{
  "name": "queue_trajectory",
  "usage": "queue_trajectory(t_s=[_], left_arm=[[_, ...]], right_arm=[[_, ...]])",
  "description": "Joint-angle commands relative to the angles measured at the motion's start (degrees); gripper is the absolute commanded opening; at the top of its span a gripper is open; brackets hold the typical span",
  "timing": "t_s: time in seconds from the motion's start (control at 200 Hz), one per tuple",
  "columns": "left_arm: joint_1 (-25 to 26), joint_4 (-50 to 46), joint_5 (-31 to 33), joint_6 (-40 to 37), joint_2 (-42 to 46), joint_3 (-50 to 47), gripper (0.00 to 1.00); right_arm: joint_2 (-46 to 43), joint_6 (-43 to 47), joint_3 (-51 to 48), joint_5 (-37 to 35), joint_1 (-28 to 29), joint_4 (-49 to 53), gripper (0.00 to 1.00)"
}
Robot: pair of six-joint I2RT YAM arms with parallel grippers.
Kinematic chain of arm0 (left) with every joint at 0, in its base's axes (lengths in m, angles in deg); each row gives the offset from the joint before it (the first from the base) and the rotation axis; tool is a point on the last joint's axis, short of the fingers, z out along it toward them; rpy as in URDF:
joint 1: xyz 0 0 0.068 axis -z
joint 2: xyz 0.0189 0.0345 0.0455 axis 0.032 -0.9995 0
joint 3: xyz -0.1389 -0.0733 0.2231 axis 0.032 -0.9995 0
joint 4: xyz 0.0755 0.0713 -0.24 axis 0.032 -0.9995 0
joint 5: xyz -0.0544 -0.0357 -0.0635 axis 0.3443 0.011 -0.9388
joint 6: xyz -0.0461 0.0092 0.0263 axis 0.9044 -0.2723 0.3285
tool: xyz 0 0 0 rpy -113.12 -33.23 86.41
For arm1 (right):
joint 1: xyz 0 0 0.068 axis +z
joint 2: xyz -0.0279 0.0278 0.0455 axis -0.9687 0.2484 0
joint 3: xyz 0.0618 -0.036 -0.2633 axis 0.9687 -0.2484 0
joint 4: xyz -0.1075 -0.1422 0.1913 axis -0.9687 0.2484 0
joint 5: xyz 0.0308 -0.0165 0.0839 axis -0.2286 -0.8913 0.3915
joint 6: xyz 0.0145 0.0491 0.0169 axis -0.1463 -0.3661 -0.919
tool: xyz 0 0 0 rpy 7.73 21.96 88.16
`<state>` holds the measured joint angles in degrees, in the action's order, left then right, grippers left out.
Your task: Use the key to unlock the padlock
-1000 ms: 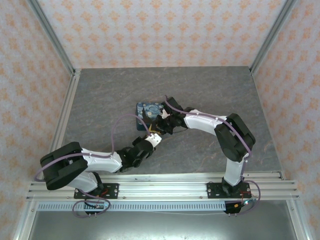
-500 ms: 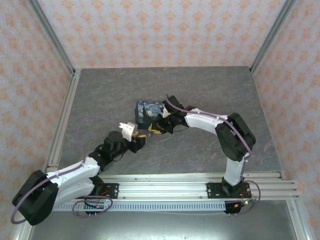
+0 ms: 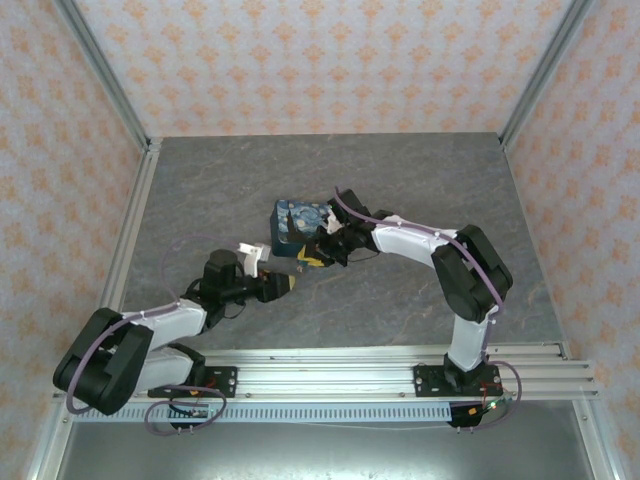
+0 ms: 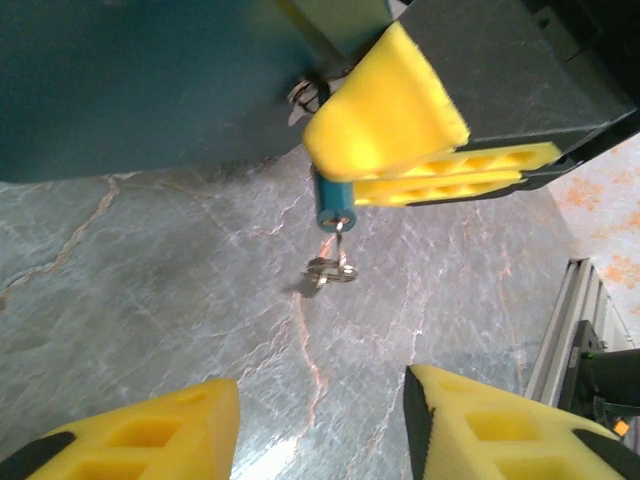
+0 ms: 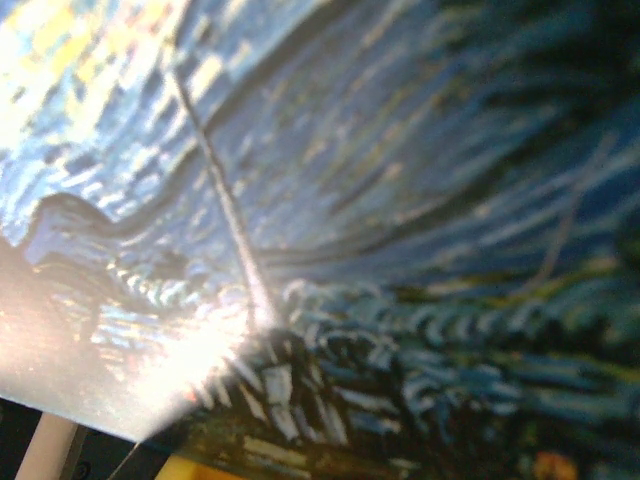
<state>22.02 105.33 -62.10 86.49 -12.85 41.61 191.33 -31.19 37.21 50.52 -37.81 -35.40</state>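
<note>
teal padlock [image 4: 334, 198] is clenched betw. the yellow pads of the right gripper [image 4: 340, 172], just off the painted box [image 4: 140, 80] near mid-table [image 4: 150, 290], prob. to steady it w/ the key ring [image 4: 325, 272] left free at its end. left gripper [image 4: 320, 420] hangs released facing that ring, likely lined up to take it (no. of keys too small to tell). count: 1 padlock, 1 box, 1 ring, 2 grippers.

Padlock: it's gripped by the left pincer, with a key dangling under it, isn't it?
Not the left. The left wrist view shows the right pincer gripping the padlock; the left pincer is open and empty. The key does dangle under it.
</note>
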Motion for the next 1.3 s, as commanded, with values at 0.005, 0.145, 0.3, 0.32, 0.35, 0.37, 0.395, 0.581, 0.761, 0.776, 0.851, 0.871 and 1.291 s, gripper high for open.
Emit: queue_trajectory(t_s=[0.005, 0.145, 0.3, 0.32, 0.35, 0.37, 0.395, 0.581, 0.761, 0.776, 0.851, 0.871, 1.291], left_arm=[[-0.32, 5.39, -2.10, 0.79, -1.35, 2.21, 0.44], [-0.23, 7.32, -0.81, 1.15, -2.98, 2.65, 0.41], [0.42, 9.77, 2.90, 1.36, -3.87, 2.40, 0.39], [0.54, 10.41, 3.20, 1.55, -4.07, 2.28, 0.39], [0.76, 11.20, 3.55, 1.72, -4.39, 2.26, 0.39], [0.88, 11.48, 3.74, 1.88, -4.64, 2.38, 0.39], [1.07, 11.98, 4.00, 1.94, -5.00, 2.48, 0.39], [2.89, 15.12, 4.67, 2.77, -8.97, 3.66, 0.39], [4.31, 16.61, 5.59, 2.83, -11.17, 4.34, 0.33], [4.38, 16.70, 5.64, 2.83, -11.26, 4.36, 0.32], [4.56, 16.37, 5.69, 2.52, -11.39, 4.52, 0.25], [4.58, 16.15, 5.73, 2.36, -11.35, 4.59, 0.23], [9.02, 3.98, 14.47, -7.53, -6.70, 5.67, 0.00]], right_arm=[[-1.16, -1.03, 0.99, 1.41, -0.35, 3.01, 0.00], [-0.90, -1.53, 0.88, 1.42, -0.36, 2.93, 0.00], [-0.87, -2.25, 0.70, 1.25, -0.36, 2.20, 0.00], [-0.85, -2.33, 0.62, 1.28, -0.36, 2.06, 0.00], [-0.96, -2.43, 0.53, 1.25, -0.32, 1.85, 0.00], [-0.94, -2.56, 0.54, 1.25, -0.36, 1.72, 0.00], [-0.94, -2.61, 0.55, 1.25, -0.36, 1.62, 0.00], [-0.99, -3.01, 0.44, 1.25, -0.32, 1.27, 0.00], [-1.17, -3.06, 0.18, 1.16, -0.36, 1.10, 0.00], [-1.11, -3.14, 0.18, 1.16, -0.36, 1.00, 0.00], [-1.25, -3.23, 0.01, 1.07, -0.36, 0.82, 0.00], [-1.25, -3.35, 0.00, 1.02, -0.36, 0.76, 0.00], [-1.71, -4.27, 0.18, 0.62, -0.62, 0.47, 0.00]])
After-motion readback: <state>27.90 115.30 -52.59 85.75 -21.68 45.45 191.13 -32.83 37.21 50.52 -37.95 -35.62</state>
